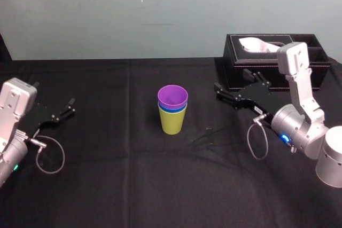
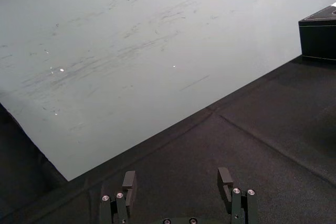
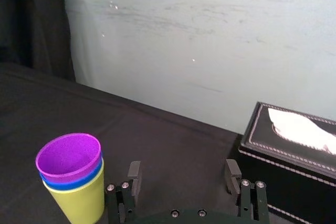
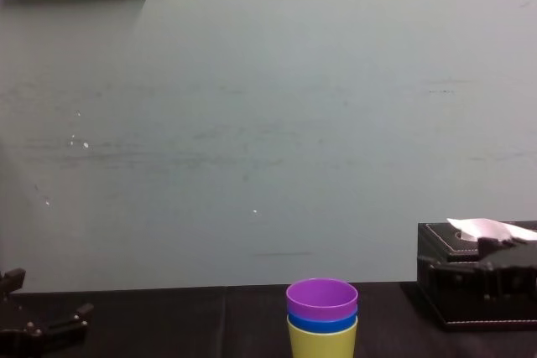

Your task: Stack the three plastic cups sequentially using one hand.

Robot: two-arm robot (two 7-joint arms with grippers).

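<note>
1. Here we have the black-draped counter (image 1: 133, 185), with the black tissue box (image 1: 238, 70) standing at its far right side.
2. The right end effector (image 3: 182, 167) hovers just in front of the tissue box, fingers spread wide and gripping nothing.
3. The left end effector (image 2: 177, 174) sits well to the left of the tissue box, low over the counter, fingers likewise wide apart and empty.
4. Left of the tissue box and a little nearer to us, we find the cups nested upright in one stack, with the yellow-green cup (image 1: 172, 122) at the bottom on the counter.
5. The blue cup (image 1: 172, 110) sits inside it, just its rim band showing.
6. The purple cup (image 1: 172, 97) tops the stack, mouth upward, apart from both end effectors.
</note>
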